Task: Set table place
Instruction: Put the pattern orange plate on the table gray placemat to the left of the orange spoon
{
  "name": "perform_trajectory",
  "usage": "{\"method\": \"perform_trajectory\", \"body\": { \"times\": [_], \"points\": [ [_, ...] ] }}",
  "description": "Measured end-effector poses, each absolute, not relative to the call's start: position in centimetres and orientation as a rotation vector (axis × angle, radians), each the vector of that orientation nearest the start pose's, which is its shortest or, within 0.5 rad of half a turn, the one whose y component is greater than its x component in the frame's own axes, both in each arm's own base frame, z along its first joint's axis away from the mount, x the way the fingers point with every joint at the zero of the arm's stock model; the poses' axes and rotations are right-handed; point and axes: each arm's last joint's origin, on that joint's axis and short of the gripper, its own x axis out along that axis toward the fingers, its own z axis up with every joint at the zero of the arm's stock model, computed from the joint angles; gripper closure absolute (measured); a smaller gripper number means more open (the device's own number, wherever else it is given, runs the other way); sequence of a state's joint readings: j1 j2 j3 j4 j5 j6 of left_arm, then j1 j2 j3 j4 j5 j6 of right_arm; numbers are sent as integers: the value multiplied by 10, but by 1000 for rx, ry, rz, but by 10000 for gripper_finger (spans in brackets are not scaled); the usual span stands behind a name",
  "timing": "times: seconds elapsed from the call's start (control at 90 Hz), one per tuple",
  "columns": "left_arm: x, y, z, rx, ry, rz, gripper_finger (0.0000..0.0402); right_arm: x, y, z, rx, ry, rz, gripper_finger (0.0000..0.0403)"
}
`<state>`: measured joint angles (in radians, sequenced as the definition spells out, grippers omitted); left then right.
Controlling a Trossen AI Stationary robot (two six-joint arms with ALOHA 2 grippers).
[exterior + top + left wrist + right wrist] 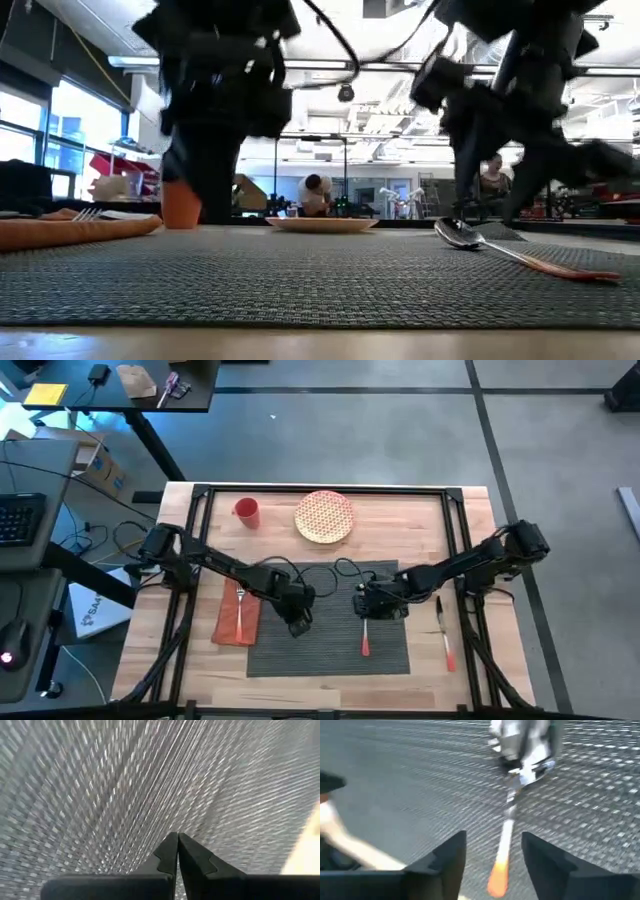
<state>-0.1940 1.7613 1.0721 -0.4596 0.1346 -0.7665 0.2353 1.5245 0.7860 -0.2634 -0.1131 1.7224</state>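
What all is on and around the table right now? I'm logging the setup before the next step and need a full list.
table: one, light wood, black frame.
placemat: one, dark grey, table centre.
napkin: one, rust-orange, left of the placemat.
fork: one, lying on the napkin.
spoon: one, orange handle, on the placemat.
utensil: one, orange handle, on the wood right of the placemat; type unclear.
plate: one, red-patterned, far side.
cup: one, red, left of the plate.
people: two, far in the room.
left hand: shut, over the placemat.
right hand: open, over the spoon handle.
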Motion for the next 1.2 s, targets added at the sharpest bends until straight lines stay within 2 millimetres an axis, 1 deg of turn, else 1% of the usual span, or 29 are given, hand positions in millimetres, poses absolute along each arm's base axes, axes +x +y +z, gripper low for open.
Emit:
{"method": "perform_trajectory", "body": {
  "times": [0.1, 0.189, 0.289, 0.4, 0.522, 0.622, 0.689, 0.811, 0.9, 0.956, 1.022, 1.1, 1.2],
  "points": [
    [327, -59, 185, -641, 1130, 159, 401, 268, 59, 186, 1506, 901, -591, 202],
    [324, -50, 204, -640, 1052, 164, 401, 266, 43, 202, 1508, 796, -573, 199],
    [319, -40, 222, -651, 981, 173, 401, 266, 12, 213, 1471, 692, -570, 199],
    [312, -31, 242, -666, 910, 169, 401, 267, -27, 214, 1382, 606, -604, 199],
    [305, -21, 256, -661, 852, 166, 401, 263, -76, 203, 1302, 579, -695, 199],
    [301, -14, 265, -704, 807, 200, 401, 258, -114, 188, 1301, 595, -724, 199],
    [300, -9, 267, -743, 786, 232, 401, 256, -135, 177, 1294, 596, -717, 198],
    [300, -2, 267, -789, 780, 277, 401, 256, -165, 157, 1308, 564, -670, 190],
    [300, 3, 267, -835, 774, 305, 401, 259, -179, 141, 1330, 542, -653, 176],
    [299, 7, 266, -868, 776, 324, 401, 261, -185, 130, 1350, 539, -649, 165],
    [299, 9, 266, -907, 778, 339, 401, 266, -191, 121, 1362, 551, -654, 153],
    [298, 10, 265, -926, 782, 353, 401, 275, -196, 116, 1365, 561, -647, 147],
    [297, 9, 264, -935, 795, 358, 401, 289, -202, 115, 1372, 562, -645, 150]
  ]
}}
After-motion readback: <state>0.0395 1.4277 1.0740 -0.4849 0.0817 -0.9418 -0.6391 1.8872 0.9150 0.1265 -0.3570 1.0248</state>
